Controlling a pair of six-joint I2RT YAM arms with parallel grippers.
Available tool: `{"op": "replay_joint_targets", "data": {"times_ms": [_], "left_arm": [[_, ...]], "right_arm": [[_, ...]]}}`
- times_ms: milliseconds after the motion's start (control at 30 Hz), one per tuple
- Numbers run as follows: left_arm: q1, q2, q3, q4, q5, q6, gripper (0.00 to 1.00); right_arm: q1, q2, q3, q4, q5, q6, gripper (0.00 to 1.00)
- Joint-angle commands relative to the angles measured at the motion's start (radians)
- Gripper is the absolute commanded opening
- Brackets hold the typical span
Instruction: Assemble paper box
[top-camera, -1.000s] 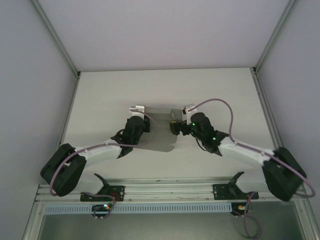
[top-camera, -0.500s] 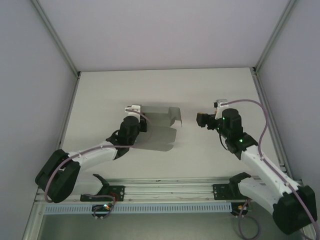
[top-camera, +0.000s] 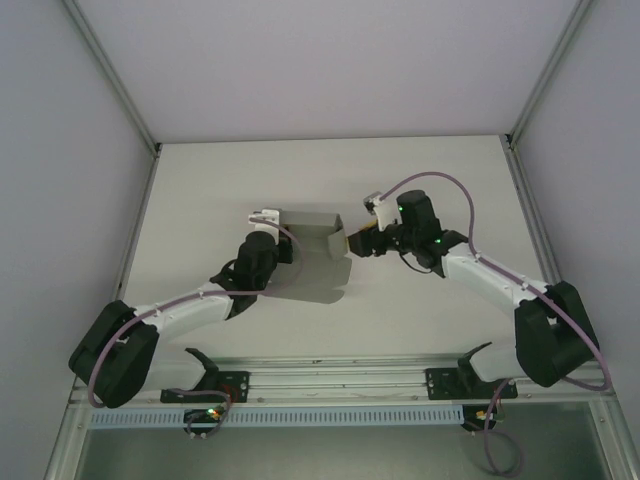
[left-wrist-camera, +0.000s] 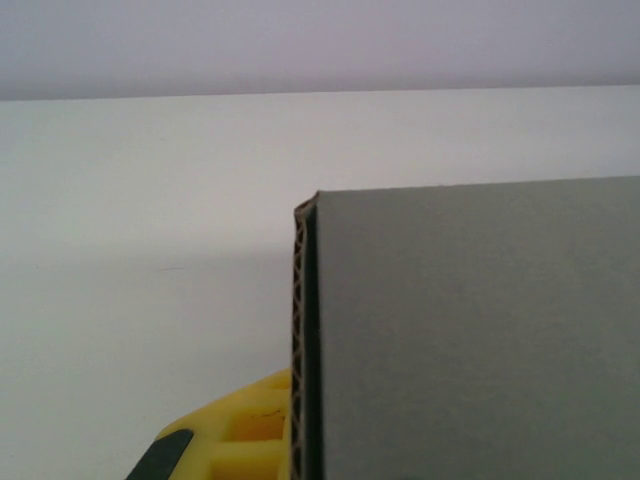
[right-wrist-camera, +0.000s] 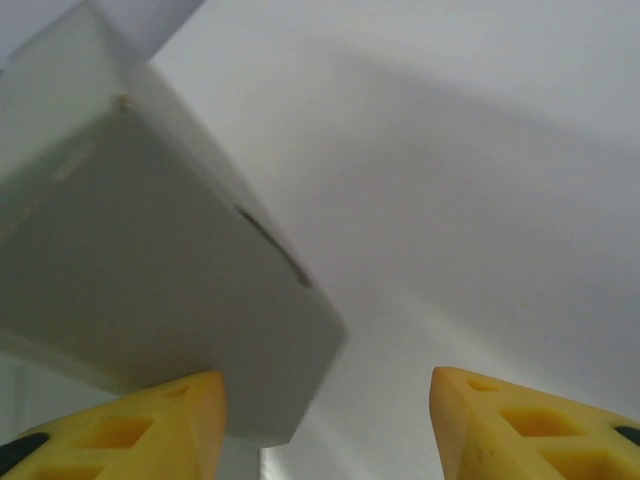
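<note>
1. Two arms share one pale table (top-camera: 200, 180), and all the action sits around its middle.
2. From the near-left corner the left arm (top-camera: 180, 312) reaches in. From the near right the right arm (top-camera: 490, 280) bends in, with a purple cable (top-camera: 440, 182) looping over it.
3. Between them lies the paper box (top-camera: 310, 272), grey card and only half formed. A flat panel is held up over the table toward the bases, a back wall stands upright along the far edge, and a short flap is turned up at the right end.
4. Over at the box's far-left corner, the left gripper (top-camera: 274, 228) is clamped tight on the card. From the left wrist, the paper box (left-wrist-camera: 470, 330) takes up the right side of the view. Its corrugated cut edge runs upright down the middle, and one yellow finger (left-wrist-camera: 235, 440) sits right against that edge at the bottom.
5. Just beside the right-hand flap hovers the right gripper (top-camera: 358, 241), jaws apart and gripping nothing. From the right wrist, the right gripper (right-wrist-camera: 325, 400) shows two yellow fingertips (right-wrist-camera: 140, 425) standing well separated, bare table between them. A rounded corner of the paper box (right-wrist-camera: 150, 260) hangs just above the left one — I cannot tell whether card and fingertip touch.
</note>
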Motion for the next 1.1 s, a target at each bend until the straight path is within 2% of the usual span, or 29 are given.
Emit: {"op": "replay_joint_targets", "data": {"times_ms": [0,200,300,400,500,767,933,1067], "left_arm": [[-0.004,-0.009,0.008,0.003,0.028,0.005,0.0],[-0.007,-0.019,0.003,-0.008,0.009,-0.006,0.0],[-0.006,-0.024,0.005,-0.023,-0.012,-0.011,0.0],[-0.007,-0.02,0.02,-0.057,-0.054,-0.014,0.0],[-0.008,-0.023,0.014,-0.051,-0.078,-0.002,0.0],[-0.011,-0.036,0.0,-0.012,0.009,0.047,0.0],[-0.023,-0.056,-0.01,0.011,0.071,0.065,0.0],[-0.05,-0.057,-0.003,0.017,0.057,0.089,0.0]], "right_arm": [[0.03,0.054,0.048,0.048,-0.093,-0.027,0.53],[0.083,0.071,0.065,0.076,0.022,-0.045,0.48],[0.118,0.06,0.067,0.063,0.104,-0.065,0.5],[0.142,0.047,0.059,0.059,0.085,-0.072,0.56],[0.147,0.021,0.04,0.056,0.067,-0.075,0.56],[0.145,0.009,0.04,0.024,0.037,-0.142,0.56],[0.147,0.055,0.101,-0.012,0.177,-0.136,0.51],[0.177,0.099,0.117,0.035,0.408,-0.099,0.52]]}}
